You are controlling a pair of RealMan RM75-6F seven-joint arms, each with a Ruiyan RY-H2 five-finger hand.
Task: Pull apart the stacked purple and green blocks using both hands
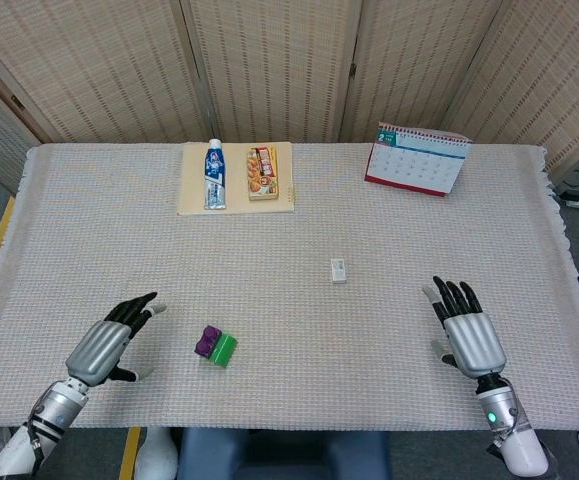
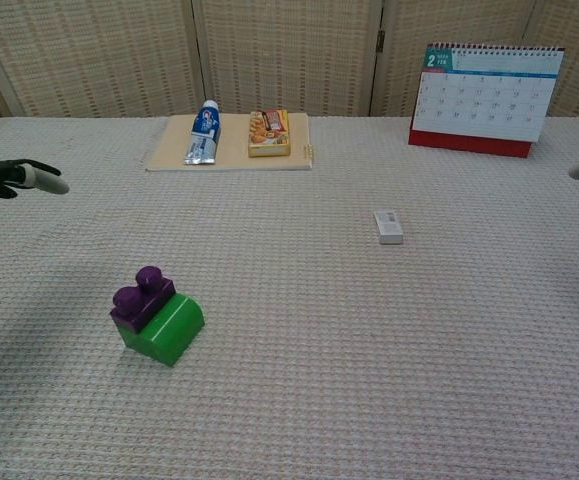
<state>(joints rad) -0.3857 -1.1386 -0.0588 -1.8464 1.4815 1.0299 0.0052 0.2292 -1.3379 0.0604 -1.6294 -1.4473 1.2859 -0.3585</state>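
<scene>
Left robot hand (image 1: 104,345) and right robot hand (image 1: 466,335) spread, holding nothing, flanking the stacked purple block (image 1: 207,341) and green block (image 1: 223,349)

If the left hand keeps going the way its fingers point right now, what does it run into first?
Probably nothing soon. The left hand points up and to the right in the head view, a line passing behind the purple block and green block, toward the board with the toothpaste and food box. Its height is unclear.
</scene>
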